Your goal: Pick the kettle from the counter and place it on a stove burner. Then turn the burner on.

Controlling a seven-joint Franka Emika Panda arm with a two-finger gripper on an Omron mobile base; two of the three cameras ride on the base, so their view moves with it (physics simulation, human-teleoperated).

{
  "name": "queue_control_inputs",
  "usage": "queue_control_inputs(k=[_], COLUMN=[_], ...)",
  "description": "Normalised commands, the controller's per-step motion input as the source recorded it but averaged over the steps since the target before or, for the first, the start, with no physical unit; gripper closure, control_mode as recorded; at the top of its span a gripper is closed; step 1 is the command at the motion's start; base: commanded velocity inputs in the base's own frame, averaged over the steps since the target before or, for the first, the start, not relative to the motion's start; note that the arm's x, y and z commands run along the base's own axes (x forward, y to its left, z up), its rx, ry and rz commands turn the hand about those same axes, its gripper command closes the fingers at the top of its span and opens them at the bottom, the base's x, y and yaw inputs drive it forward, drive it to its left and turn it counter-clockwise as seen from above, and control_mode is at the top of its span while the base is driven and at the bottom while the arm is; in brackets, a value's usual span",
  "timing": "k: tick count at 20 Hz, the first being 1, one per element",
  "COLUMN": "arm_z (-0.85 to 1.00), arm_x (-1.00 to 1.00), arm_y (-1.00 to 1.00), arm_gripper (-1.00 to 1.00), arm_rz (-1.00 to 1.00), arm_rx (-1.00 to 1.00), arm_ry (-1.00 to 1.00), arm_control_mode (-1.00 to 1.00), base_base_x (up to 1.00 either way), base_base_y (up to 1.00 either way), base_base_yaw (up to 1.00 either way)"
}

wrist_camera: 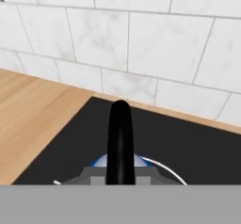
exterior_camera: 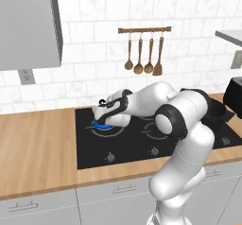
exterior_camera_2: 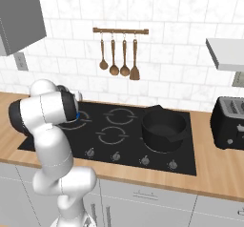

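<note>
The pincer is clenched on the thin black arched handle of the kettle, which rises straight up between the finger tips in the hand view. The kettle's bright-blue body peeks out just below the hand, over the black glass cooktop near its rear left corner. From the left base view the kettle sits within the grey double-ring of the stove burner at the cooktop's left side; whether it rests on the glass or hangs just above it I cannot tell. A big black pot stands on the right half of the cooktop, well apart from the kettle. The wooden countertop stretches to the left of the cooktop. Wooden utensils hang from a rail on the white tiled wall behind.
</note>
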Motion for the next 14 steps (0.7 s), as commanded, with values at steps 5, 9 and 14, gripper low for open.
queue_control_inputs(k=[5, 9, 14], arm_z=[-0.05, 0.00, 0.00], arm_x=[0.00, 0.00, 0.00], arm_y=[-0.06, -0.07, 0.00], arm_gripper=[1.00, 1.00, -1.00], arm_rz=[-0.01, -0.02, 0.00], arm_rx=[0.00, 0.00, 0.00], arm_ry=[-0.02, 0.00, 0.00], arm_control_mode=[-1.00, -1.00, -1.00], base_base_x=[0.00, 0.00, 0.00], base_base_y=[0.00, 0.00, 0.00], base_base_yaw=[0.00, 0.00, 0.00])
